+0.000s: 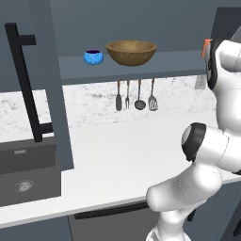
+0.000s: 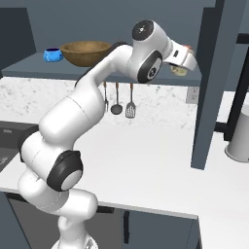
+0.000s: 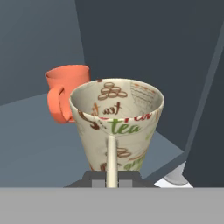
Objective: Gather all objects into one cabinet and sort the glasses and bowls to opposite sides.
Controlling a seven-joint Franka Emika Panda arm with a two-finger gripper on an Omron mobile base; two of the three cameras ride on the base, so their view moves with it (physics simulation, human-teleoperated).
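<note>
Our tool (image 3: 111, 181) is clamped on the mug (image 3: 117, 124)'s handle; we risk knocking the orange cup (image 3: 66, 89) just beside it.

beige mug (image 3: 117, 127) with tea lettering; orange-red cup (image 3: 65, 89); blue bowl (image 1: 93, 57); possibly wood-grained bowl (image 1: 131, 52).

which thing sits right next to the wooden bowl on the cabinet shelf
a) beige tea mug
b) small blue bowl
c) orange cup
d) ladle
b: the small blue bowl stands just left of the wooden bowl on the cabinet shelf in the left base view.
</note>
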